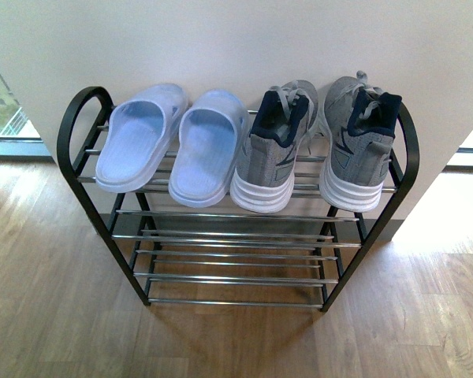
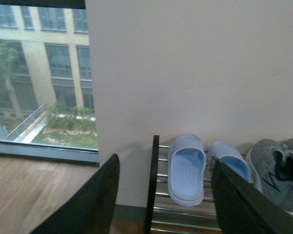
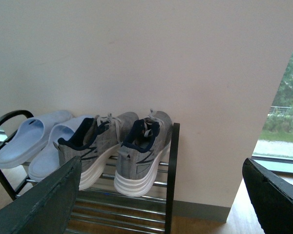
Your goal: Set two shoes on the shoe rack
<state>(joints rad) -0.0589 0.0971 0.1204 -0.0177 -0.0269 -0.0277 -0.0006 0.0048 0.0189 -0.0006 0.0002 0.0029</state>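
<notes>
1. On the top shelf of the rack (image 1: 87,169) we see both shoes, the left shoe (image 1: 277,150) and the right shoe (image 1: 358,142), standing side by side on its right half with heels toward us and toes toward the wall (image 1: 236,47).
2. Each shoe is grey mesh with a thick, ribbed white sole, a dark navy lining, grey laces and a dark mark on the side.
3. We see that the rack has a black metal frame with rounded loops at each end and shelves of thin chrome bars; the lower shelves carry nothing.
4. Two pale blue slippers (image 1: 169,142), smooth and moulded with ribbed footbeds, fill the left half of the same shelf; the nearer slipper lies just beside the left shoe.
5. Behind the rack is a plain white wall, and below it a wood-grain floor (image 1: 55,315).
6. Windows flank the wall; the left wrist view shows a building (image 2: 39,48) and greenery outside.
7. We find neither arm in the front view, and nothing stands between us and the shoes.
8. Our left fingers (image 2: 95,204) are spread apart and hold nothing, raised near the rack's left end and apart from it.
9. Our right fingers (image 3: 44,204) are likewise wide apart and hold nothing, facing the shoes' heels from the rack's right side.
</notes>
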